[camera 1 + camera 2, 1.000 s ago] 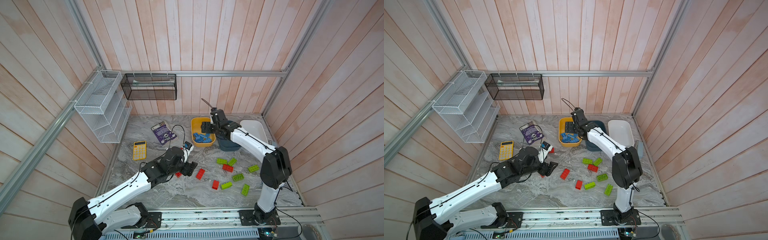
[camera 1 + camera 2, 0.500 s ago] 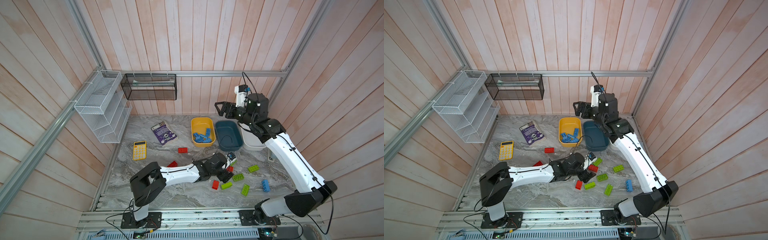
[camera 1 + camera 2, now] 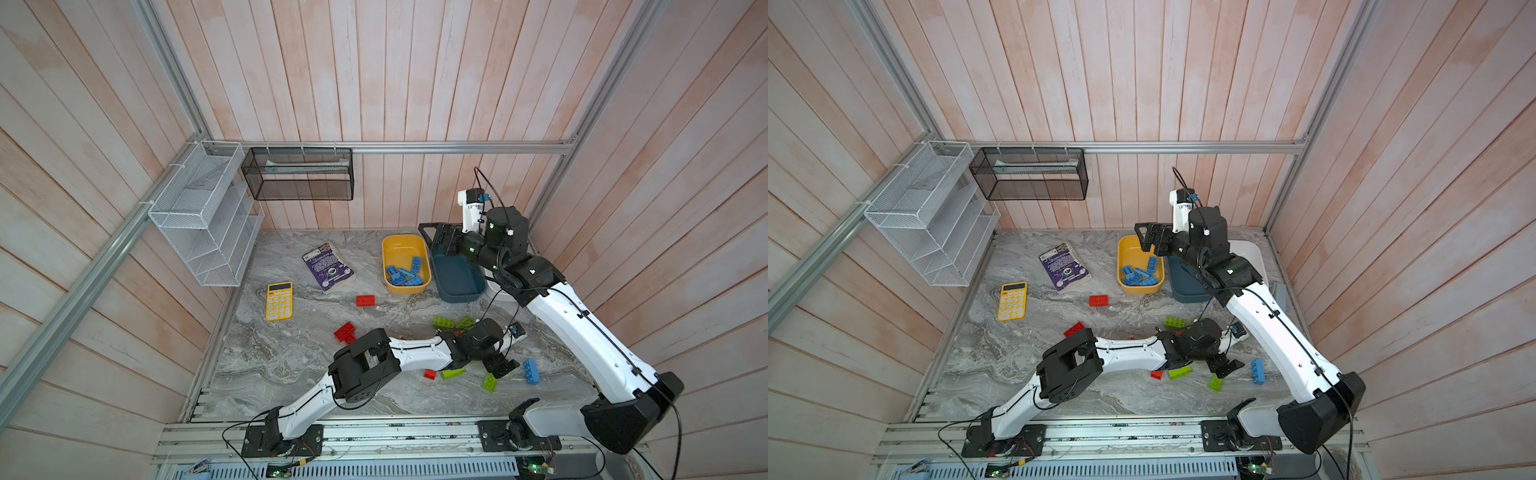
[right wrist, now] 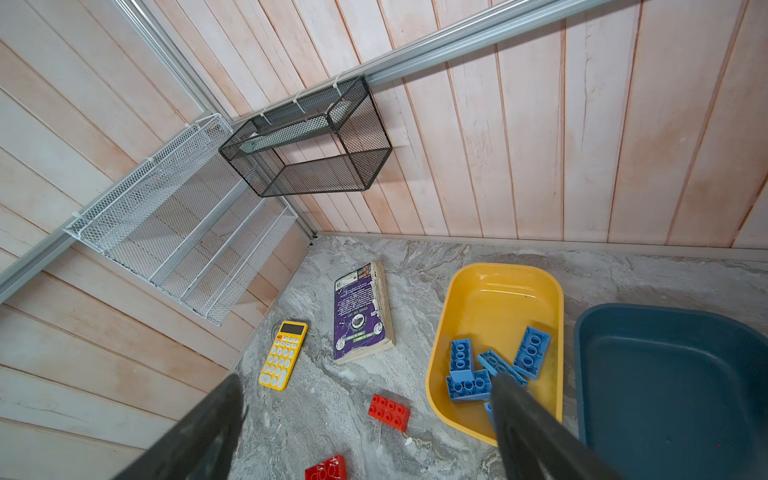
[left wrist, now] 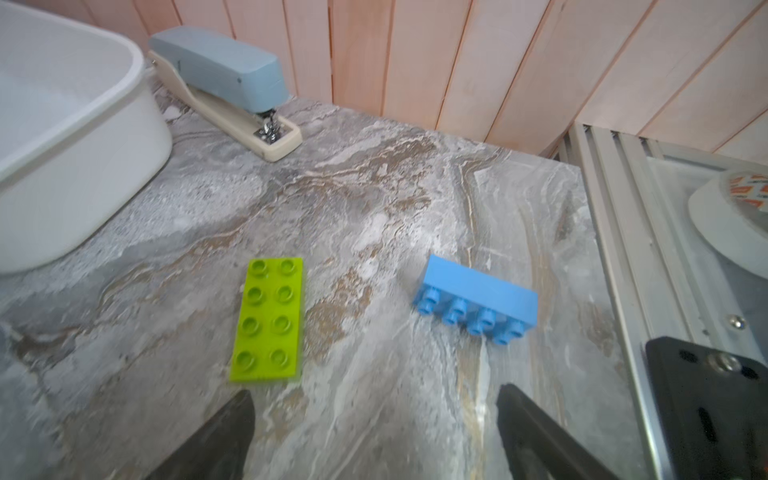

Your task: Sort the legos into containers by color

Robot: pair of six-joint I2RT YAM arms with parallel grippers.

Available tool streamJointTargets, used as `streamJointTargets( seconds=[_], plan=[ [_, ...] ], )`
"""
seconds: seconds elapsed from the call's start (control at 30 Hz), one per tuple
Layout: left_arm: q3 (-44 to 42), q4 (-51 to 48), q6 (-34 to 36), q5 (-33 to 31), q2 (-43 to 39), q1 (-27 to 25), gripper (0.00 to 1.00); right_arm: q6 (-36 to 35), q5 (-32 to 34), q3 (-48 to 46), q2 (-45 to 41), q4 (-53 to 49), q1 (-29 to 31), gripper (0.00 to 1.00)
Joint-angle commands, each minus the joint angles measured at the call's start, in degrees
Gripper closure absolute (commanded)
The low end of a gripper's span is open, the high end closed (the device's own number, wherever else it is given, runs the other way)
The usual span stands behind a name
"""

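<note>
Loose legos lie on the marble top: red ones (image 3: 365,300) (image 3: 344,331), lime green ones (image 3: 442,321) (image 3: 489,382) and a blue brick (image 3: 531,371) at the front right. My left gripper (image 3: 501,368) hovers low and open between a flat green lego (image 5: 270,318) and the blue brick (image 5: 476,301), which lies on its side. Nothing sits between its fingers. The yellow container (image 3: 390,249) holds several blue legos (image 3: 405,272). My right gripper (image 3: 436,239) hangs open and empty high above the back rims of the yellow container and the dark teal container (image 3: 457,282), which is empty. The white container (image 3: 1250,253) is half hidden by the right arm.
A purple book (image 3: 328,266) and a yellow calculator (image 3: 279,300) lie at the left. A white wire rack (image 3: 208,220) and a black mesh basket (image 3: 299,178) hang on the walls. A grey stapler (image 5: 232,87) sits beside the white container, near the right wall.
My left arm swung from the red legos at left-centre across to the front right, and its jaws widened. My right gripper rose from low over the yellow container. A blue brick now lies front right.
</note>
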Motion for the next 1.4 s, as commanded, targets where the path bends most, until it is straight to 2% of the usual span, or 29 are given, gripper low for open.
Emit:
streamJointTargets(
  seconds=[0.0,0.27,0.43,0.93,1.13,1.37],
  plan=[
    [5.91,-1.66,1.81,1.49,4.20,-1.56,0.07,0.78,0.15,-1.40,-1.34,4.52,1.05,0.07],
    [14.89,-5.39,1.27,1.83,11.12,-2.54,0.07,0.81,0.18,-5.32,-2.69,6.58,2.04,0.07],
    [18.32,-6.09,0.45,-0.47,13.75,-2.62,0.08,0.87,0.23,-8.02,-4.60,7.63,2.09,0.08],
    [29.20,-10.24,4.89,3.10,22.89,-2.71,0.13,0.17,1.69,-13.90,-6.87,7.92,2.12,0.08],
    [27.79,-11.31,6.25,2.93,22.38,-3.23,0.11,0.00,2.05,-14.69,-7.30,7.98,2.15,0.08],
    [20.80,-8.83,7.22,5.22,18.75,-3.59,0.09,0.17,2.21,-15.91,-7.14,8.60,2.07,0.08]
  ],
)
